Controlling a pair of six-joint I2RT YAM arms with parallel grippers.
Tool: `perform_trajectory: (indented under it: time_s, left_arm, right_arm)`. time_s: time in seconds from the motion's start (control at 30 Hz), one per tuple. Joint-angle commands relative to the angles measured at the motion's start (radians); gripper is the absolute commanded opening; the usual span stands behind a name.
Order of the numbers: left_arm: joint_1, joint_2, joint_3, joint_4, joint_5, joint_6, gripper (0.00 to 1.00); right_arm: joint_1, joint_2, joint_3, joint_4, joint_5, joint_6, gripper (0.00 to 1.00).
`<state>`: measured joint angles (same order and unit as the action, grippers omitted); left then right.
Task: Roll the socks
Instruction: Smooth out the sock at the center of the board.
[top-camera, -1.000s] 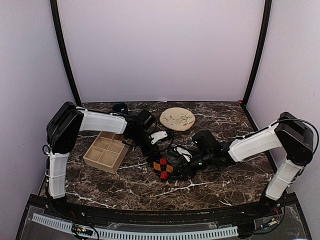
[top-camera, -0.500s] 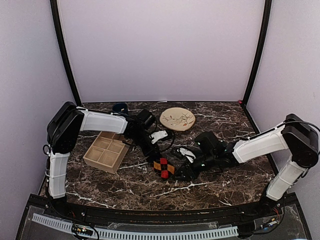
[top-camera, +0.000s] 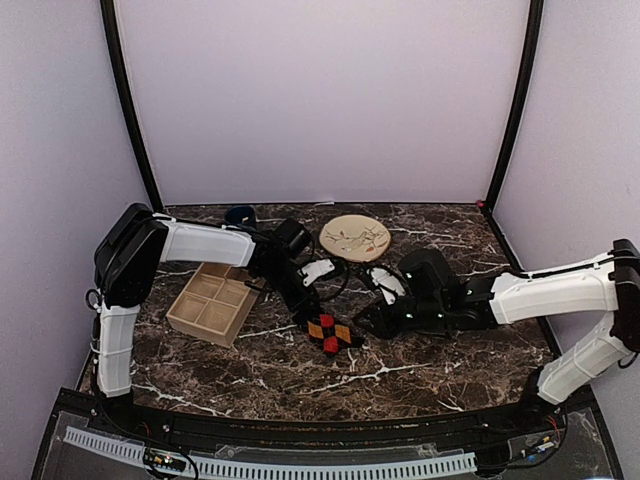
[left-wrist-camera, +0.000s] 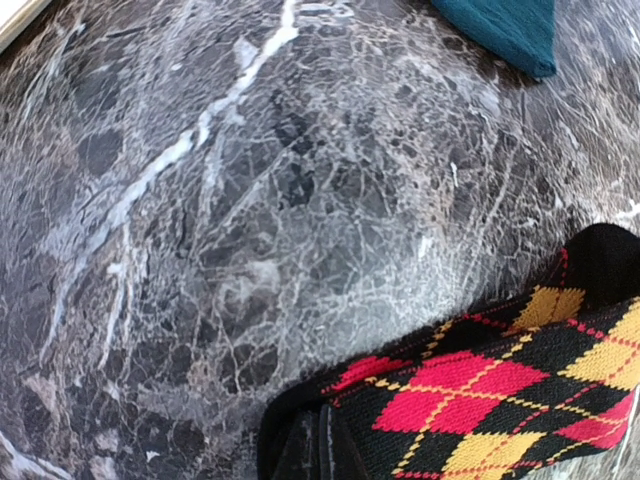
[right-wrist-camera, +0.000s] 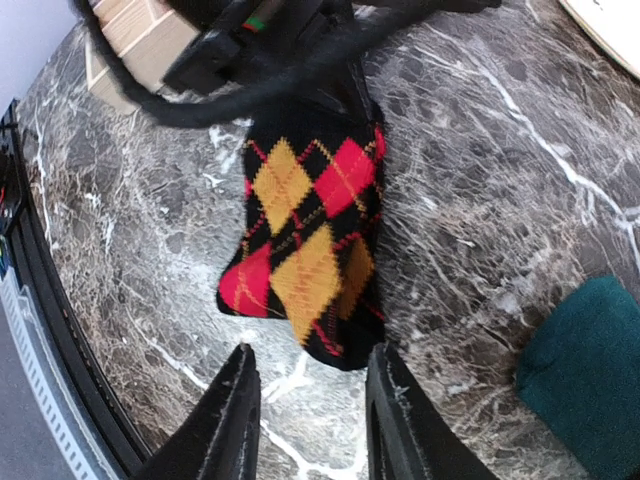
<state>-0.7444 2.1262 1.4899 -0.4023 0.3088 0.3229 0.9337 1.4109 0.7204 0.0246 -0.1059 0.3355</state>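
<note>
Sock (right-wrist-camera: 305, 260), black argyle, red and yellow-orange diamonds

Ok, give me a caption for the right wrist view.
Open right hand at the end of the folded black argyle fabric sock on the dark marble table; dark teal fabric sock nearby.
</note>
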Motion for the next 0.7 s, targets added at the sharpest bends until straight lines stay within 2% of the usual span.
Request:
perform_trajectory:
  time_s: [0.0,0.17,0.43,0.67]
  left_arm:
    - [0.005,0.015,-0.047,-0.067,-0.069,-0.097,0.00]
    - [-0.002,0.001,-0.087,-0.050,-0.054,-0.168,0.00]
    - [-0.012,-0.022,-0.132,-0.024,-0.022,-0.192,0.00]
    - [-0.012,-0.027,-0.144,-0.020,-0.036,-0.206,0.00]
  right_arm:
    - [0.110,0.081,0.094,0.037,0.153,0.132,0.23]
    - [0.213,0.248,0.205,0.067,0.265,0.247,0.01]
    - [0.242,0.386,0.225,0.128,0.404,0.413,0.00]
    - [0.235,0.392,0.143,0.159,0.494,0.540,0.00]
